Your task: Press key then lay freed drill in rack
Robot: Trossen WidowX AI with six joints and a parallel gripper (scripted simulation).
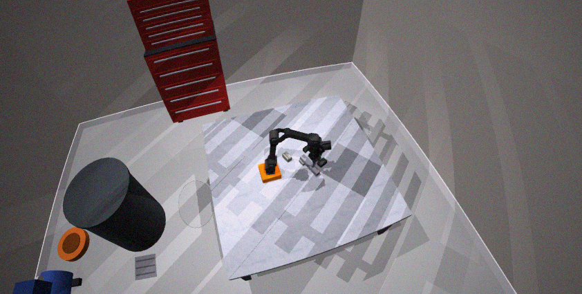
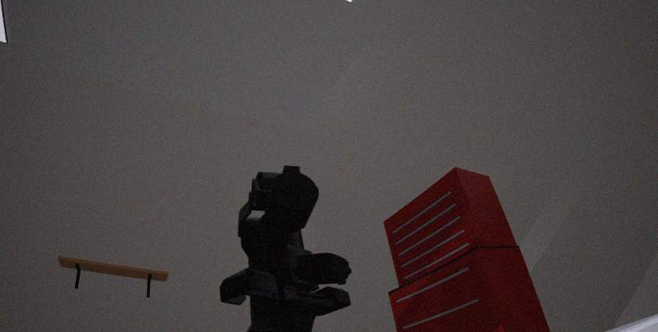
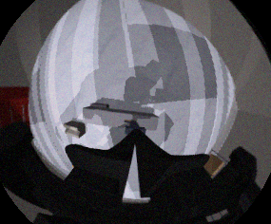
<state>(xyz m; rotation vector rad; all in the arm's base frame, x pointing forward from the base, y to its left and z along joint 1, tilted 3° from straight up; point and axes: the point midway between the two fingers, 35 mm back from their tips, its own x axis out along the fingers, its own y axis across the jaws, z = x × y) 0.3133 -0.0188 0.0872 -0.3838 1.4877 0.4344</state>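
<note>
top view: red cabinet (image 1: 191,63) stands beyond the pale table (image 1: 260,234).

Grey walls are crossed by slanting bands of pale light. A red drawer cabinet (image 1: 191,57) (image 2: 441,237) is set beyond the marbled tabletop (image 1: 260,226), and a dark cylindrical drum (image 1: 134,214) is seen to its left. A wooden wall shelf (image 2: 112,269) is mounted on brackets.

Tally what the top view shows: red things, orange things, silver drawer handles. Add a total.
Red: 1 (tool cabinet)
Orange: 2 (block under the arm, ring-shaped item on the floor)
Silver drawer handles: 10, 5 above the cabinet's dark band and 5 below
Total: 13
</note>
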